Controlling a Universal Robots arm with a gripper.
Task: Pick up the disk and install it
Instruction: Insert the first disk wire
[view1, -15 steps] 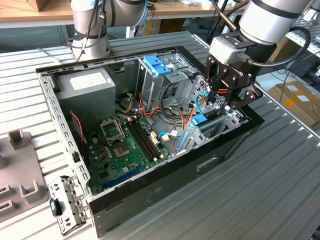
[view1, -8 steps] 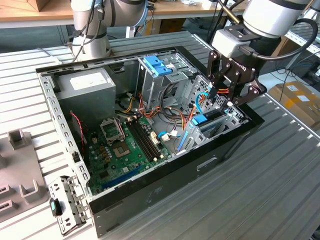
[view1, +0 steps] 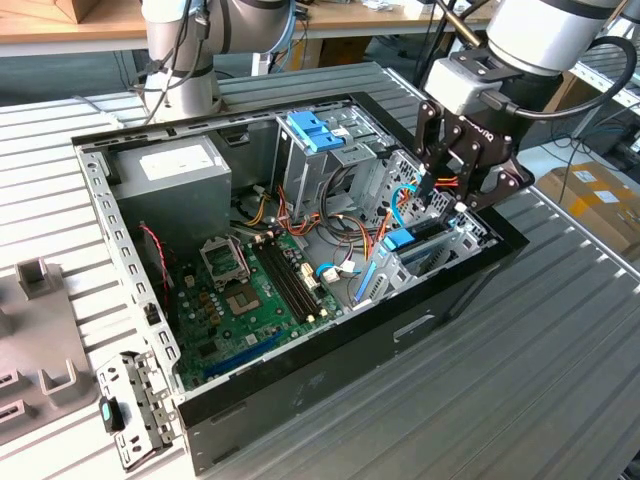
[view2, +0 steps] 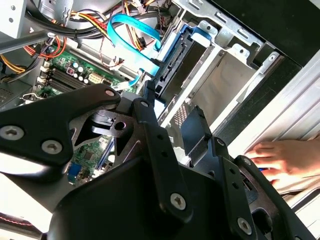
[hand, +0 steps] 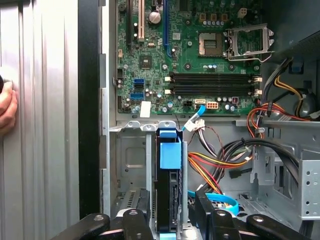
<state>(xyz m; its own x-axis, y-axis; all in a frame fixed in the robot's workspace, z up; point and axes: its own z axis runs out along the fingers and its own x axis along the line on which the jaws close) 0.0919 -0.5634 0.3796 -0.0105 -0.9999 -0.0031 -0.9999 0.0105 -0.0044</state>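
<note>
Status: the disk (hand: 169, 197) sits in the drive cage (hand: 127, 160), at the exterior view's right end of the open PC case (view1: 330, 385), on the near side. It stands on edge in the slot, with its blue side rail (hand: 170, 152) facing up out of the case toward the arm. The gripper (hand: 172, 212) hangs directly over it with the jaws spread and one finger (hand: 142, 205) on each side of the slot. The first wrist view shows a gap between fingers and disk, so nothing is held. My read: pick done, insertion mostly or fully done, disk let go. Can't tell whether it's at full depth or latched. In the second wrist view a blue data cable (view2: 131, 27) loops over to the end of the disk; can't confirm it's plugged in. The motherboard (hand: 200, 65) lies just to the exterior view's left of the cage. The grey power supply box (view1: 170, 170) is in the far left corner, well apart. A person's hand (view2: 280, 157) rests on the table (view1: 560, 350) just outside the case wall, beside the cage.
</note>
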